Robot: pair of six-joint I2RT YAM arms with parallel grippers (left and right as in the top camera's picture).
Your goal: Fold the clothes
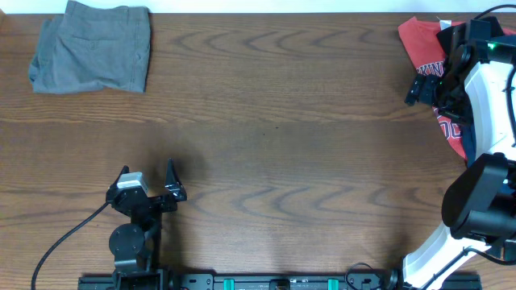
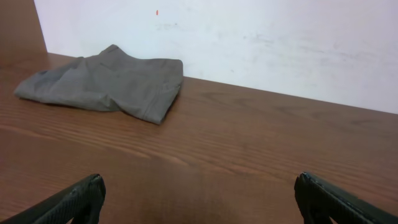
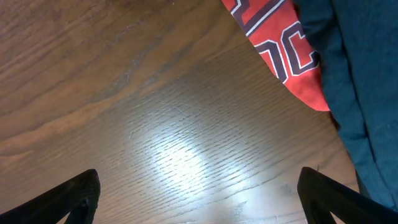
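Observation:
The grey-taupe shorts [image 1: 93, 47] lie folded at the table's far left corner; they also show in the left wrist view [image 2: 106, 82]. The red printed T-shirt [image 1: 423, 44] lies at the far right with a navy garment [image 1: 472, 149] partly under my right arm; both show in the right wrist view, the red shirt [image 3: 283, 46] and the navy cloth [image 3: 360, 81]. My left gripper [image 1: 149, 188] is open and empty near the front left. My right gripper [image 1: 425, 89] is open and empty well above bare wood next to the red T-shirt.
A white wall [image 2: 249, 43] stands behind the table's far edge. A black cable [image 1: 64, 242] runs from the left gripper's wrist toward the front left. The right arm's white body [image 1: 492, 105] covers part of the clothes pile.

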